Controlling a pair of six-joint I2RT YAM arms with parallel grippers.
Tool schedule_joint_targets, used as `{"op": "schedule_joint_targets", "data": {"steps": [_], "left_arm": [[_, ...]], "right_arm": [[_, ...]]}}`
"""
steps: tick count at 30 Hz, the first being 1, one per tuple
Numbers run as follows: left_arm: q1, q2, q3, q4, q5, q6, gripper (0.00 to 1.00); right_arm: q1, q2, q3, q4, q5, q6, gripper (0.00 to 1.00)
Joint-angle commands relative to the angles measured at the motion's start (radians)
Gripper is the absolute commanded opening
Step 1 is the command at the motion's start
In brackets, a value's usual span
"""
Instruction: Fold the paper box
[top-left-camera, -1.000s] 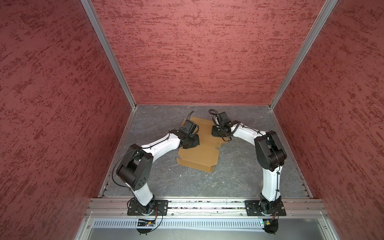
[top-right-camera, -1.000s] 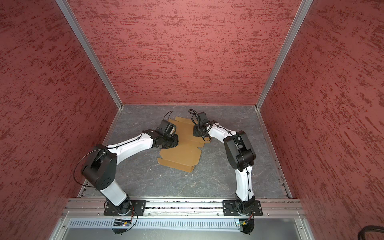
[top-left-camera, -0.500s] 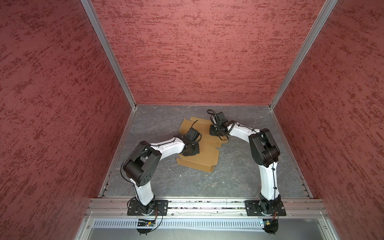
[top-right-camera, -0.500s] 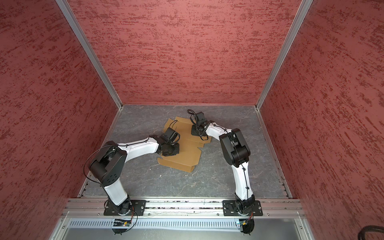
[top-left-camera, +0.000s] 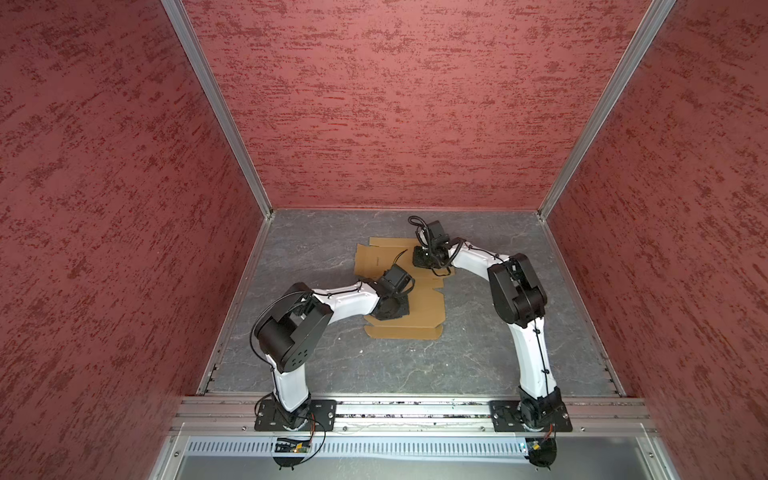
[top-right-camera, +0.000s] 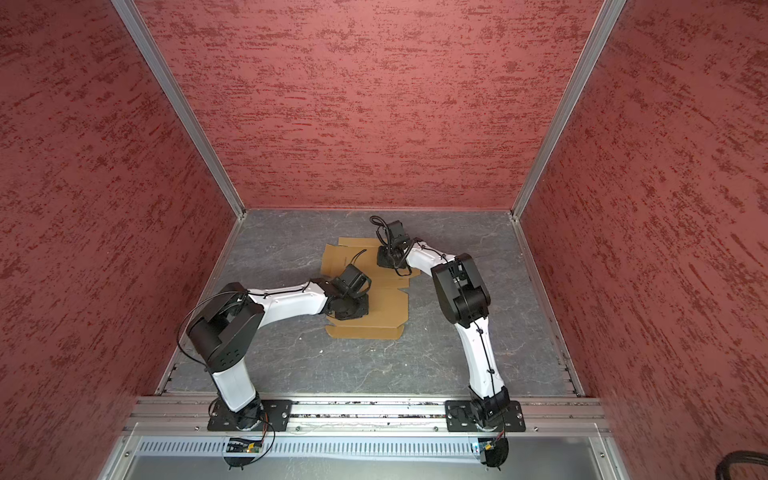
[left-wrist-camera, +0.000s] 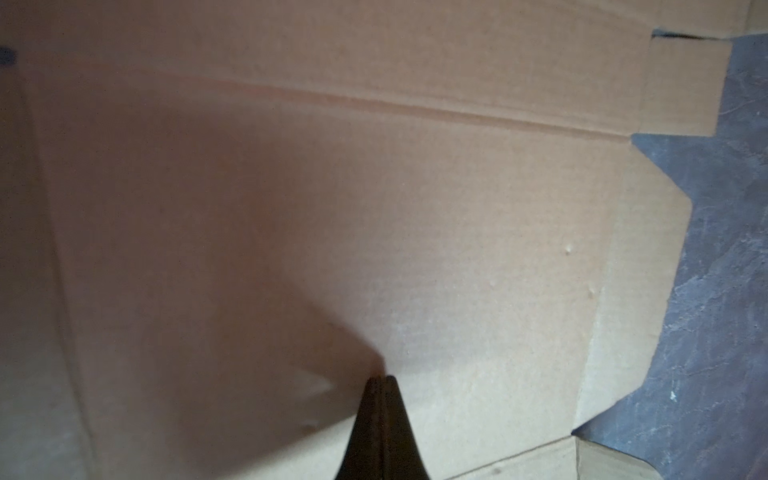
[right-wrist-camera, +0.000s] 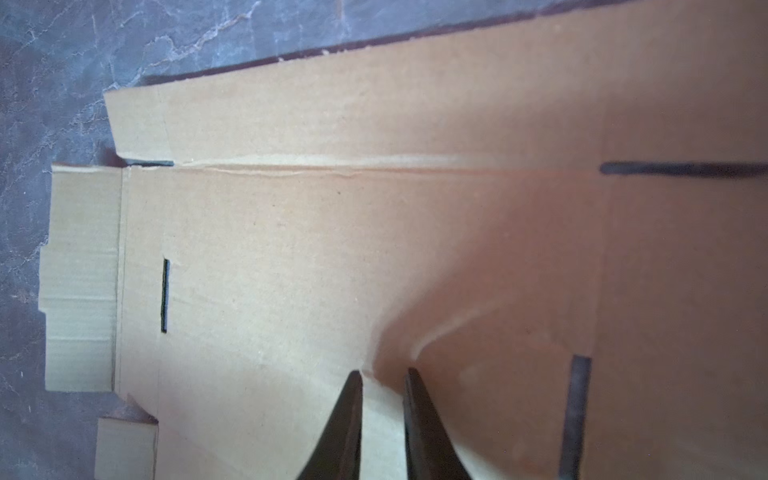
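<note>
Lab robot cell: red textured panel walls (top-left-camera: 395, 104), aluminium corner posts (top-left-camera: 216, 108), grey stone-look floor (top-left-camera: 415, 365), two arms (top-left-camera: 345, 297) bolted to front rail (top-left-camera: 415, 409).

Three rough, red-mottled walls (top-left-camera: 395, 104) close in this booth, joined at the back corners by slim aluminium posts (top-left-camera: 217, 108), above a grey, marble-veined floor (top-left-camera: 415, 365) whose near edge meets a metal rail (top-left-camera: 415, 409) and a slotted strip (top-left-camera: 415, 449), all under soft, even light.
</note>
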Motion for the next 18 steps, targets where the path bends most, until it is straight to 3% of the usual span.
{"op": "schedule_joint_targets", "data": {"steps": [1,5,10,15,18], "left_arm": [[0.017,0.006,0.004,-0.037,0.003,-0.016,0.0],[0.085,-0.087,0.023,-0.071,-0.005,0.012,0.08],[0.167,-0.213,0.099,-0.115,-0.014,0.097,0.29],[0.241,-0.251,0.191,-0.146,0.009,0.208,0.48],[0.301,-0.226,0.233,-0.153,0.114,0.235,0.47]], "right_arm": [[0.005,0.0,0.008,-0.041,0.005,-0.004,0.23],[0.005,-0.088,-0.049,-0.002,-0.016,-0.01,0.34],[0.001,-0.221,-0.146,0.098,-0.089,-0.008,0.49],[0.001,-0.278,-0.142,0.037,-0.087,-0.03,0.5],[0.002,-0.304,-0.171,0.044,-0.082,-0.047,0.5]]}}
